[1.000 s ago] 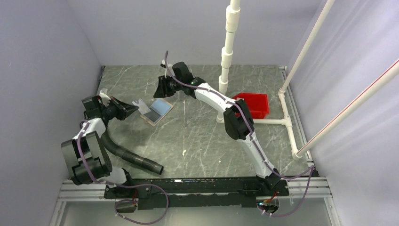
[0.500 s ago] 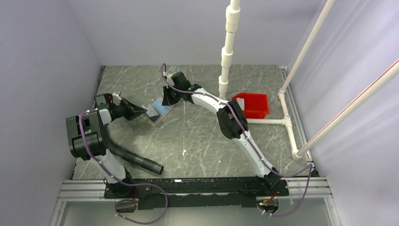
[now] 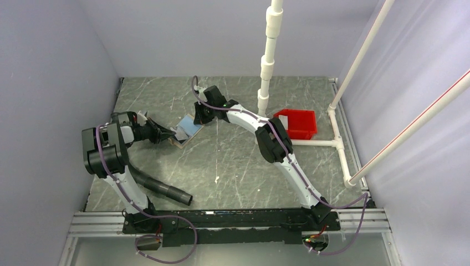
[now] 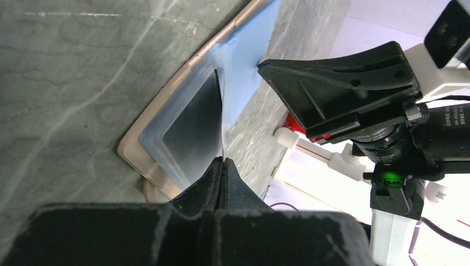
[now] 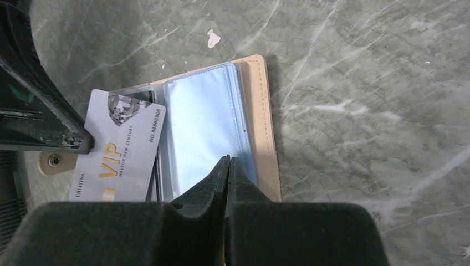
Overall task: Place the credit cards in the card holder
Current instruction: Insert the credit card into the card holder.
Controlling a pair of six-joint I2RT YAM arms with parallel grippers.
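Note:
The card holder [image 3: 188,131] lies open on the table, tan with bluish-grey sleeves; it also shows in the left wrist view [image 4: 166,145] and the right wrist view [image 5: 261,122]. My left gripper [image 3: 168,134] is shut on a pale grey "VIP" credit card [image 5: 119,148], seen edge-on in the left wrist view [image 4: 223,147]. The card's far end lies over the holder's left page. My right gripper [image 3: 198,118] is shut, its tips [image 5: 228,162] resting on the blue sleeve of the right page. A dark card already sits in the left page.
A red plastic tray [image 3: 298,122] stands at the right by white pipe framing [image 3: 266,72]. A black corrugated hose [image 3: 161,188] lies on the table in front of the left arm. The holder's snap tab [image 5: 52,162] pokes out beside the left fingers.
My left gripper has moved right with the card, up to the holder's left page. My right gripper has come down onto the holder's far side and stayed there.

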